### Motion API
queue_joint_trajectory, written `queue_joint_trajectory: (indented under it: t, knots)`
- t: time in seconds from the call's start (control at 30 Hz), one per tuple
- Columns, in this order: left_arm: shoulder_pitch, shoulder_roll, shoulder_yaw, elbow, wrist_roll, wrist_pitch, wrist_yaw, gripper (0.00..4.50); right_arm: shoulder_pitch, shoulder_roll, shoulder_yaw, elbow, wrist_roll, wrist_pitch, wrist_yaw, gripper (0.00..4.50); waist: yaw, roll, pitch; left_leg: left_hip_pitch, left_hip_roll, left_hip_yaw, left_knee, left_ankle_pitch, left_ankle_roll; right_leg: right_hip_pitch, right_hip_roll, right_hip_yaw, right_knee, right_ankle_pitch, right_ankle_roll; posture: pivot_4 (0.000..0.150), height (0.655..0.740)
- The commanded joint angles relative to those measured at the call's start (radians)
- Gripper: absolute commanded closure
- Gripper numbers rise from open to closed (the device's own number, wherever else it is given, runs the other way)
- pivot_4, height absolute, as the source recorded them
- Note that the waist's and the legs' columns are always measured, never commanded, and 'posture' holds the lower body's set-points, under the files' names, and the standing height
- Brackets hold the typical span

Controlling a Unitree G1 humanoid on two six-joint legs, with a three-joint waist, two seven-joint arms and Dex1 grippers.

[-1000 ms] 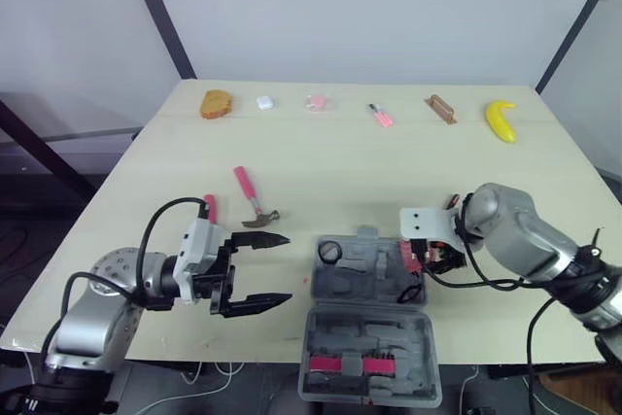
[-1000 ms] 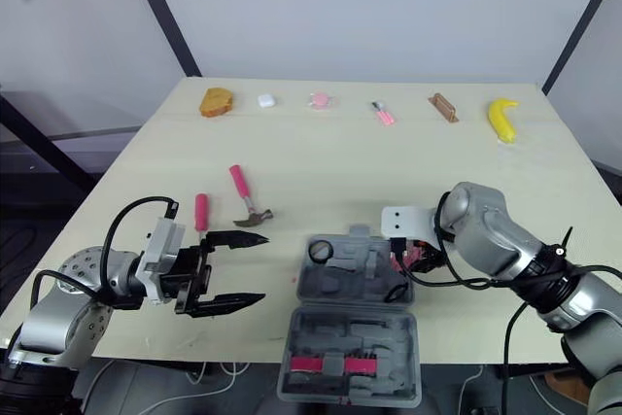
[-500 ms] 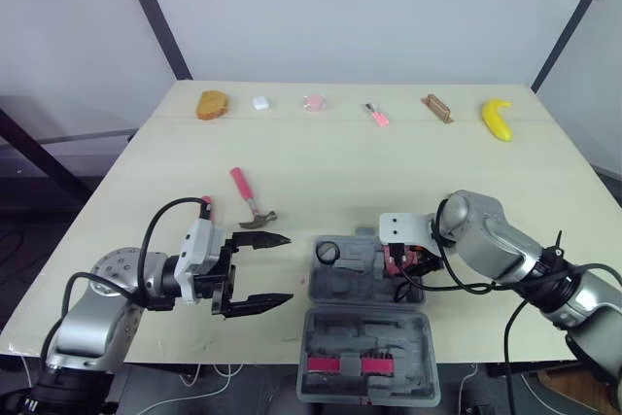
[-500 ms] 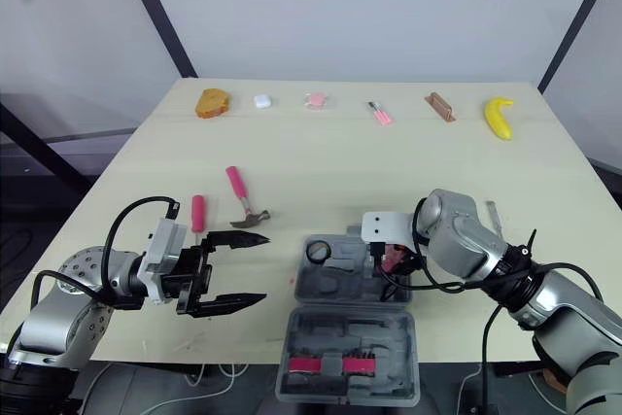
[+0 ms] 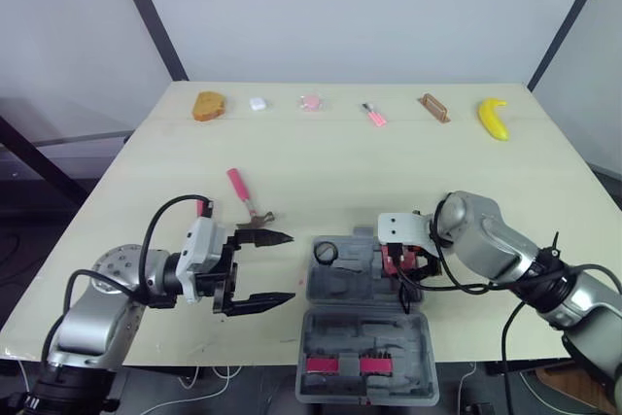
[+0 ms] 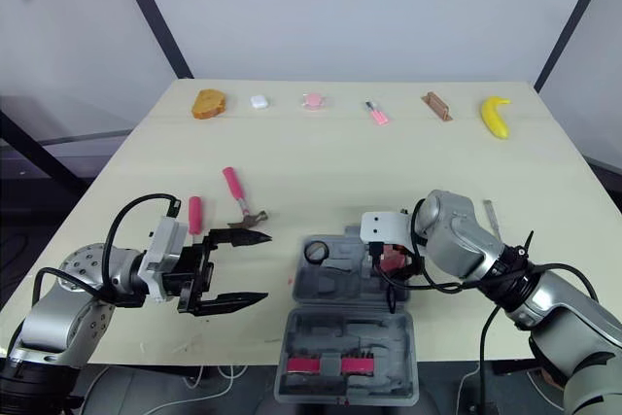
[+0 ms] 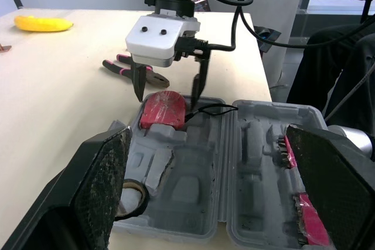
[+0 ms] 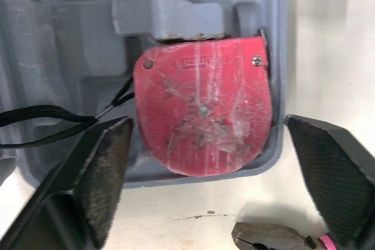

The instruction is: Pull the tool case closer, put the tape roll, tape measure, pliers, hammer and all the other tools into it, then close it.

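Seems to be the letting-go of the tape measure [image 8: 204, 112], already lying in the far right corner pocket of the open case [image 5: 355, 281] at the near edge of the table [image 5: 321, 143]. Note the right gripper [image 7: 169, 95] poised right over it, fingers spread wide to either side of the red body, gripping nothing.

Lift straight up out of the pocket, with no sideways drift, to avoid nudging the tape measure off its seat. Mind the black strap [image 8: 53, 115] trailing leftward across the case, close beside one fingertip in the right wrist view. Clear it before swinging away, or risk dragging the tape measure back out. Check for a flat seat in the moulding before moving on; looks settled, though hard to confirm at the rim.

Probably next for that arm: the pliers [image 7: 132, 68], on the table just right of the case, near the same corner. Close across the handles, not along them.

Left gripper [image 5: 290, 266] just left of the case, fingers wide, holding nothing. Keep it out of the case during the right arm's lift. Then reach farther out for the hammer [image 5: 243, 191] and the red-handled screwdriver [image 6: 194, 213], both on the table just beyond it. Tape roll [image 5: 325, 253] already in the far left corner of the case. Leave the lid [image 5: 367, 332], lying flat on the near side, alone until everything is in.
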Motion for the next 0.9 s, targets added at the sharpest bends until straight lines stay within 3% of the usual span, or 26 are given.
queue_joint_trajectory:
  t: [0.03, 0.37, 0.53, 0.67, 0.77, 0.9]
  knots:
    - [-0.011, -0.002, 0.005, -0.017, -0.013, -0.006, -0.006, 0.0, -0.006, -0.006, -0.035, -0.036, 0.003, 0.01, -0.007, 0.09, 0.0, 0.0, 0.0, 0.0, 0.0, 0.0, 0.0, 0.0, 0.0, 0.0, 0.0, 0.0, 0.0, 0.0, 0.0, 0.15, 0.74]
    - [-0.014, -0.001, 0.007, -0.011, -0.01, -0.002, -0.01, 0.0, 0.028, -0.131, -0.186, -0.174, 0.107, 0.011, 0.032, 0.09, 0.001, 0.0, 0.0, 0.0, 0.0, 0.0, 0.0, 0.0, 0.0, 0.0, 0.0, 0.0, 0.0, 0.0, 0.0, 0.15, 0.74]
    - [-0.018, -0.003, 0.006, -0.009, -0.014, 0.0, -0.013, 0.0, 0.12, -0.091, -0.354, -0.155, 0.235, -0.06, -0.01, 0.09, -0.002, -0.001, 0.0, 0.0, 0.0, 0.0, 0.0, 0.0, 0.0, 0.0, 0.0, 0.001, 0.0, 0.0, 0.0, 0.15, 0.74]
    - [-0.023, 0.001, 0.005, 0.002, -0.013, -0.002, -0.026, 0.0, 0.22, -0.052, -0.473, -0.112, 0.329, -0.194, -0.049, 1.11, 0.002, -0.002, 0.0, 0.0, 0.0, 0.001, 0.0, 0.0, 0.0, 0.0, 0.0, 0.001, 0.0, 0.0, 0.0, 0.15, 0.74]
    - [-0.029, 0.002, 0.001, 0.01, -0.008, -0.004, -0.032, 0.0, 0.31, 0.032, -0.568, -0.093, 0.446, -0.27, -0.057, 1.11, 0.002, -0.003, 0.0, 0.0, 0.0, 0.0, -0.001, 0.0, 0.0, 0.0, 0.0, 0.001, 0.0, 0.0, 0.0, 0.15, 0.74]
    - [-0.033, -0.002, -0.004, 0.014, -0.006, -0.004, -0.038, 0.0, 0.374, 0.057, -0.58, -0.014, 0.449, -0.424, -0.066, 1.11, 0.001, -0.003, 0.0, 0.0, 0.0, 0.001, -0.001, 0.0, 0.0, 0.0, 0.001, 0.002, 0.0, 0.0, 0.0, 0.15, 0.74]
